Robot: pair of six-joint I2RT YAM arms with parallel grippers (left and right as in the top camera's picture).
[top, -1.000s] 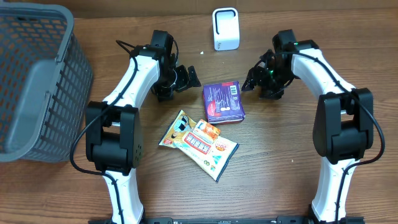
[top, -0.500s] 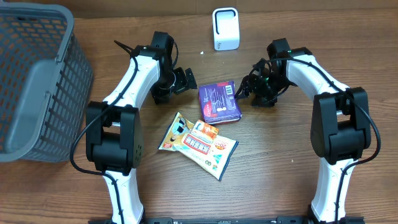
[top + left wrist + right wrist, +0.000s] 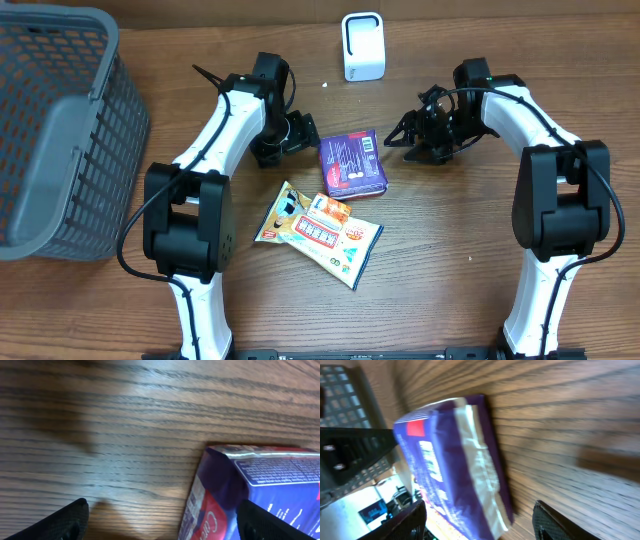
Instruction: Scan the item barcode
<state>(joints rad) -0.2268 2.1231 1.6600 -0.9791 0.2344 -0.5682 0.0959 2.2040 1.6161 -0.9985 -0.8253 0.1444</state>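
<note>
At centre frame, on the counter (image 3: 450, 260), the purple pack (image 3: 353, 165) lies flat between my grippers. Left gripper (image 3: 305, 132) stands wide just beside its left edge; right gripper (image 3: 398, 138) is wide too, holding nothing.

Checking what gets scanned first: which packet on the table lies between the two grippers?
The purple packet, flat between the left gripper and right gripper; the colourful snack packets lie apart, nearer the arm bases.

Grey basket (image 3: 95, 130), wooden table (image 3: 440, 270)
</note>
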